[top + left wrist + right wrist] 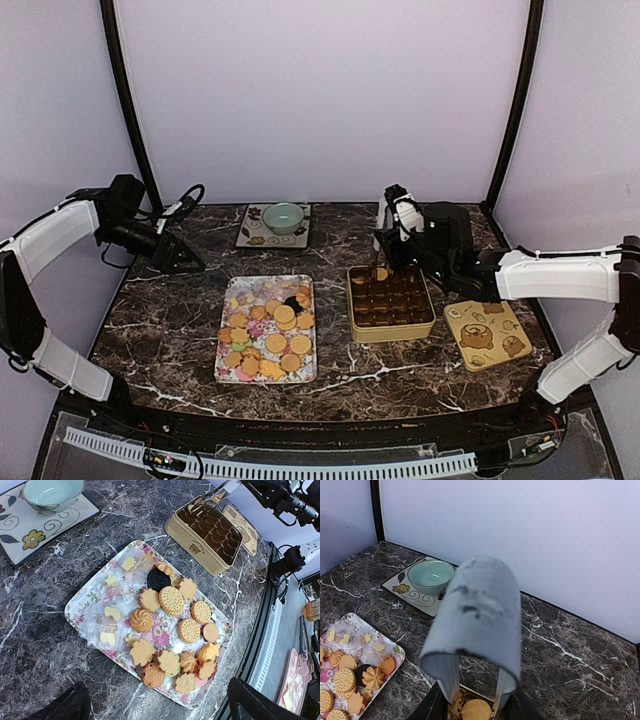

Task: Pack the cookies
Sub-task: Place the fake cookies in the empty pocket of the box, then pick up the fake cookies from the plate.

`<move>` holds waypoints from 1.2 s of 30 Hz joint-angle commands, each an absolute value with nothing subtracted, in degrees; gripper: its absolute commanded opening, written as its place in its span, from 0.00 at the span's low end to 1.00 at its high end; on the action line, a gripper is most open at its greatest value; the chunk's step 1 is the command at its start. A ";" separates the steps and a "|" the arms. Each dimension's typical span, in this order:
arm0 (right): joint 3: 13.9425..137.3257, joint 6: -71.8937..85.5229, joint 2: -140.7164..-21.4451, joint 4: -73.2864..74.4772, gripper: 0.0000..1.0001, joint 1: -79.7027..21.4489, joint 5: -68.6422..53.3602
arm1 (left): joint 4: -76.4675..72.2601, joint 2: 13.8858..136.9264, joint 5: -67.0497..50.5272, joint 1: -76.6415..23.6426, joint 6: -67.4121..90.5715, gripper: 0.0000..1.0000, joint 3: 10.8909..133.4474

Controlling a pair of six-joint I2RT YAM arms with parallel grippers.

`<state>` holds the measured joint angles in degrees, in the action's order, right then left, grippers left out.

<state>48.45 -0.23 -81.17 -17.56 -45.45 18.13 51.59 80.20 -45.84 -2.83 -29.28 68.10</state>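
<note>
Placement step: my right gripper (392, 235) pinches tongs (479, 630), round cookie (476, 711) between tips over second cell from left in far row of tin (390, 338). Other cookies (265, 335) sit on tray (219, 350). Empty left gripper (182, 257) wide open. Next, I judge: loosen squeeze, drop.

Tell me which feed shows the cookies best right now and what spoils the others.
Left wrist view: cookies on the floral tray sharp and evenly lit, though straight edges bow. Right wrist view: blurred grey tongs fill the centre. Top view: everything small, inside of the tin dark.
</note>
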 commanded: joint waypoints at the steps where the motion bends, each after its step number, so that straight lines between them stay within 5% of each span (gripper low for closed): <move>1: 50.23 0.02 -81.89 -21.06 0.39 -45.08 17.59 | 53.00 80.16 -46.36 -2.59 -29.11 0.98 68.88; 14: 53.03 0.07 -79.05 -19.96 0.43 -45.28 14.62 | 53.09 79.80 -46.60 -2.62 -29.09 0.98 69.01; 21: 58.40 1.16 -79.00 -19.53 0.42 -53.48 13.27 | 52.12 80.14 -45.46 -2.34 -28.39 0.99 68.25; 36: 79.41 4.43 -104.89 -23.81 0.44 -70.31 5.50 | 50.41 80.86 -39.54 3.50 -26.46 0.99 66.48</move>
